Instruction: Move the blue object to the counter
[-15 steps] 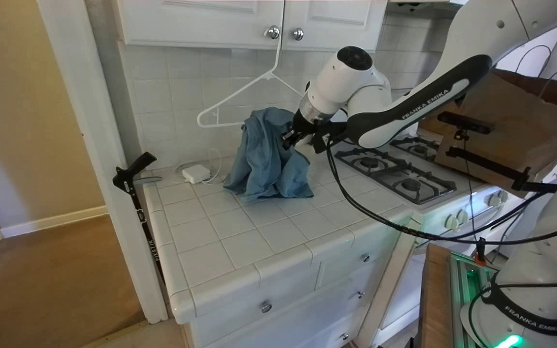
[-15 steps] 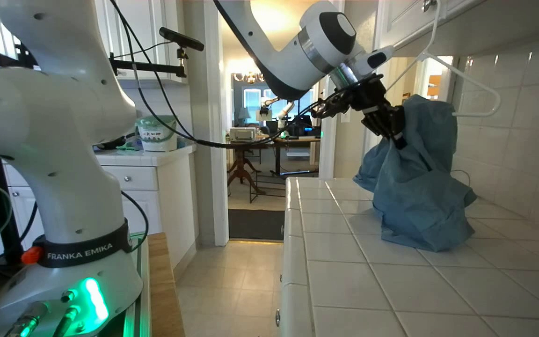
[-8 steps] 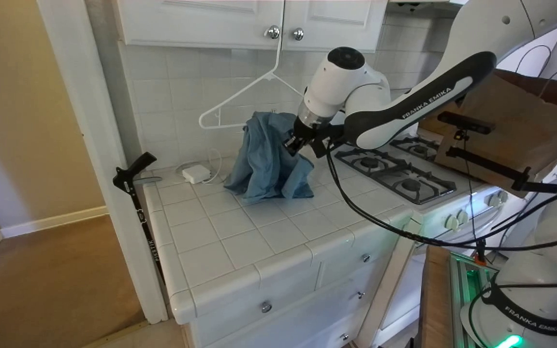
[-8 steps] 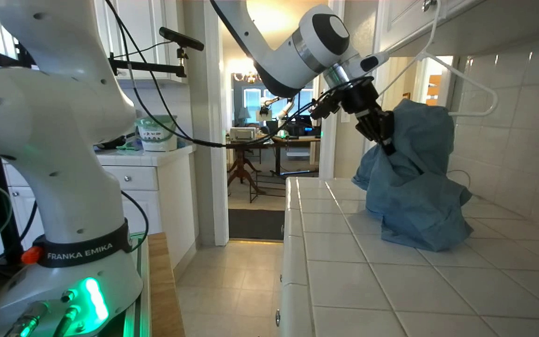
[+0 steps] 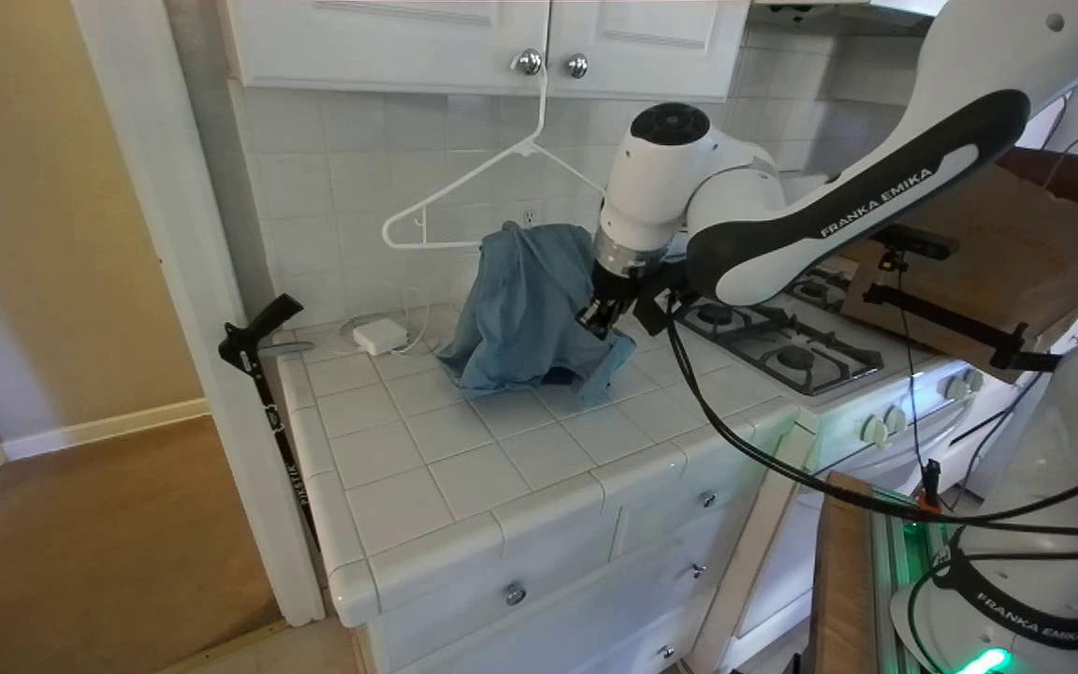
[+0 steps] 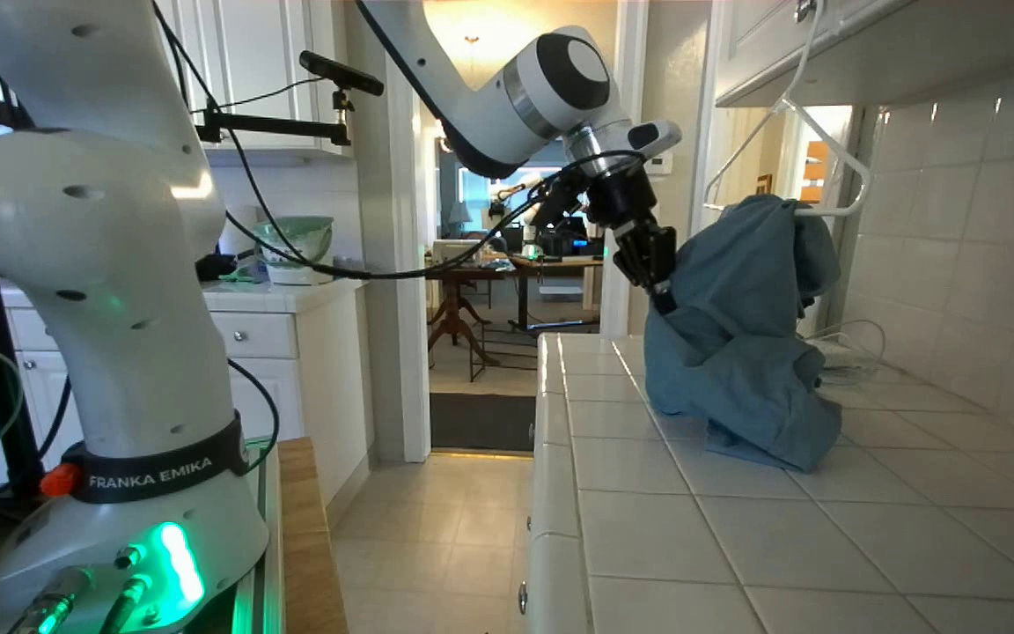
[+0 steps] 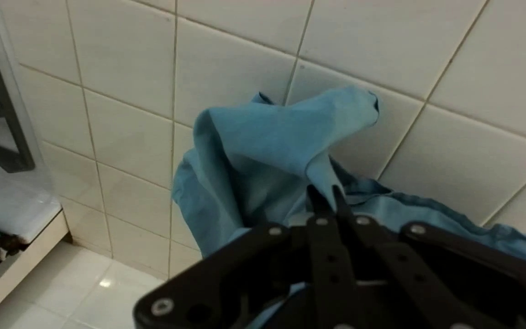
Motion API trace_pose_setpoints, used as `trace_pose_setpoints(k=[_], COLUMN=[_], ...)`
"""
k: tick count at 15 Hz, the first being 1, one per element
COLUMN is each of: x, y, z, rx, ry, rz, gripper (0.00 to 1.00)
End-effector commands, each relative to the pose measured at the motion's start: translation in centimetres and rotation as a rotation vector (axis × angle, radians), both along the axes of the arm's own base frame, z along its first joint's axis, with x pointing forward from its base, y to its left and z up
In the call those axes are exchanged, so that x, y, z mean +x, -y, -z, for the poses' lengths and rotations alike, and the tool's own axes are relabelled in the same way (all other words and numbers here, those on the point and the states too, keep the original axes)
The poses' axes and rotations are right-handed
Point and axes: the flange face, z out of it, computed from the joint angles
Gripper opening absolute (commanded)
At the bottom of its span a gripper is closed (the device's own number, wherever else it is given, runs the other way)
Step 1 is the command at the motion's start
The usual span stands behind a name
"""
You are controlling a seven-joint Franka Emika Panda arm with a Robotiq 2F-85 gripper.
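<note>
Blue cloth [image 5: 530, 309], creased and bunched, stands like a slumped tent near the middle of the frame in an exterior view. Lower folds appear to rest on the tiled counter [image 5: 502, 459]; upper part stands well above it. Gripper [image 7: 329, 194] enters from the bottom of the wrist view, jaws nearly together, clamped on a thin fold. Small bite, but probably enough: loose fabric catches easily and drags along behind.

White hanger [image 5: 464, 192] hangs from a knob [image 5: 528, 62], top centre. Its lower bar meets the cloth's top in both exterior views. Whether the fabric is caught on it cannot be told; the contact is hidden. Bar likely explains the height of the top, since the pinched fold sits lower, at the cloth's side.

Judgement: late in the task, final release not yet made. Next move seems to call for drawing the cloth clear, gently; a hard tug might unhook the hanger. Let go, limp fabric should sag into a heap.
</note>
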Motion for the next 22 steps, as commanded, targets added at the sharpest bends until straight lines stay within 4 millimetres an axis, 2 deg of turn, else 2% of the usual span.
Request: trace_pose_setpoints(k=[1,6,10,22], x=[-2.6,-5.7,-8.0,-12.6], y=[-0.7,-2.3,-3.2,-4.1], z=[2.0,6.2,8.8,13.8], rx=[0.005,-0.001,-0.011,0.003], ry=[-0.085,-0.197,-0.271,-0.418], rz=[-0.027,-0.086,-0.128,-0.17], gripper=[0.01,0.01,0.01,0.01])
